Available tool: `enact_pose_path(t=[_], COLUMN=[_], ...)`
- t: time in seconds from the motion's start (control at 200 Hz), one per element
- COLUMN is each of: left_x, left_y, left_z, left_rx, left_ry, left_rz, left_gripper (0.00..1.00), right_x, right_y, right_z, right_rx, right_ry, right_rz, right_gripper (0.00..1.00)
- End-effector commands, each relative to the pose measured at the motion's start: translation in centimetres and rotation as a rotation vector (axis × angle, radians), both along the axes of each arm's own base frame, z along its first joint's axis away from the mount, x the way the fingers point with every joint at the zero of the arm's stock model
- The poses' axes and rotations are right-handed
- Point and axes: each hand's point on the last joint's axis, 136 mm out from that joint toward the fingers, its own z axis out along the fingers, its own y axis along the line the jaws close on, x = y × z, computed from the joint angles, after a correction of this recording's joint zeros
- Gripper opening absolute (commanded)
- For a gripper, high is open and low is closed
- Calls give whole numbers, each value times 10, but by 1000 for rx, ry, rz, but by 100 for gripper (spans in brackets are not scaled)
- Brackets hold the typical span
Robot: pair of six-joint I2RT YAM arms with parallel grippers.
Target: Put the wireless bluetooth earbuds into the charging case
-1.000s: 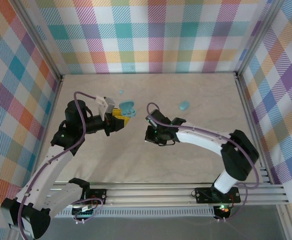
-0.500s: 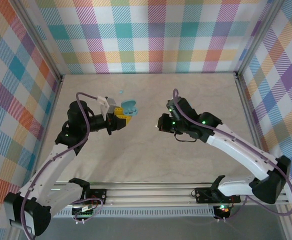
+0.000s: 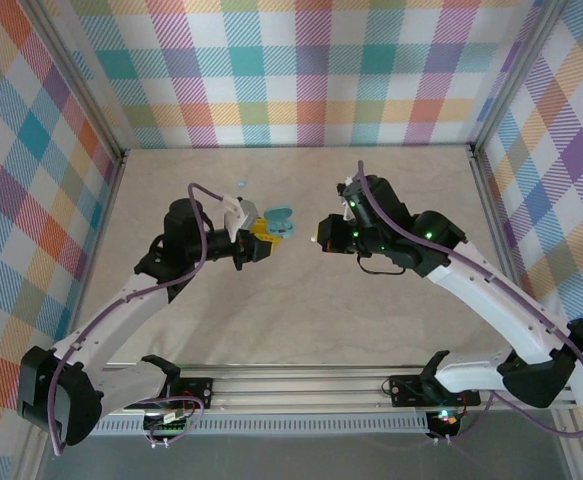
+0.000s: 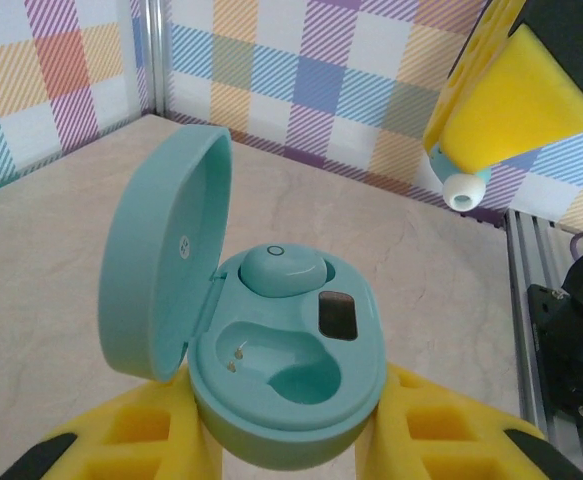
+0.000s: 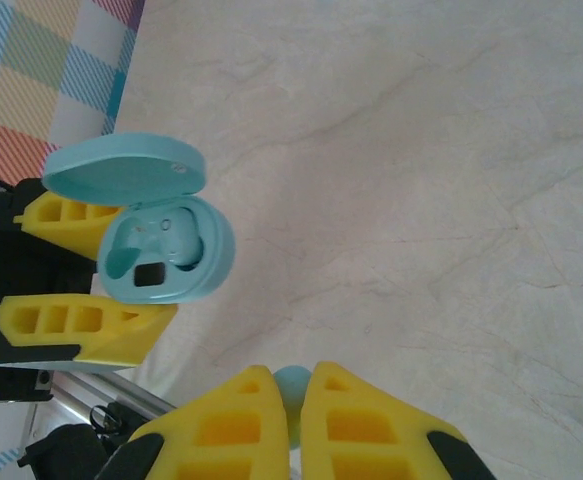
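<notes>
My left gripper (image 3: 262, 240) is shut on an open light-blue charging case (image 4: 289, 360), held above the table with its lid (image 4: 161, 265) swung up to the left. One earbud (image 4: 283, 270) sits in the far slot; the near slot (image 4: 276, 365) is empty. My right gripper (image 5: 293, 378) is shut on another pale-blue earbud (image 5: 293, 388), whose white tip (image 4: 461, 187) shows below its yellow fingers (image 4: 511, 105). In the top view the right gripper (image 3: 323, 235) faces the case (image 3: 279, 222) a short gap to its right. A loose earbud (image 3: 242, 184) lies on the table behind.
Plaid walls (image 3: 301, 70) with metal posts close the table in on three sides. An aluminium rail (image 3: 321, 385) runs along the near edge. The pale marbled tabletop (image 3: 301, 310) stretches bare in front of both grippers.
The left gripper has carried the open case to the right. The right arm has swung up and back toward the case with the earbud held between its fingers.
</notes>
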Motion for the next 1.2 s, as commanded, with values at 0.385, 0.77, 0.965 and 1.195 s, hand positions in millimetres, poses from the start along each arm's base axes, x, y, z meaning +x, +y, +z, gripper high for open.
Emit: enact_pose_path(t=[0.385,0.77,0.965,1.195], left_x=[5,1,-1,-2], left_y=[-16,-20,-20,-20], left_z=[5,3,3,4], left_rx=[14,25,30,34], left_ry=[-95,-101,-108,-111], left_rz=[-21,-39,-43,-45], left_gripper=[20,20,20,20], right_x=[8,18,18,17], right_y=[48,56,56,55], right_z=[9,0,-6,-15], right_rx=[56,21,-31,-97], right_ry=[41,48,69,86], right_rz=[139,131,131,129], right_gripper=[3,3,3,3])
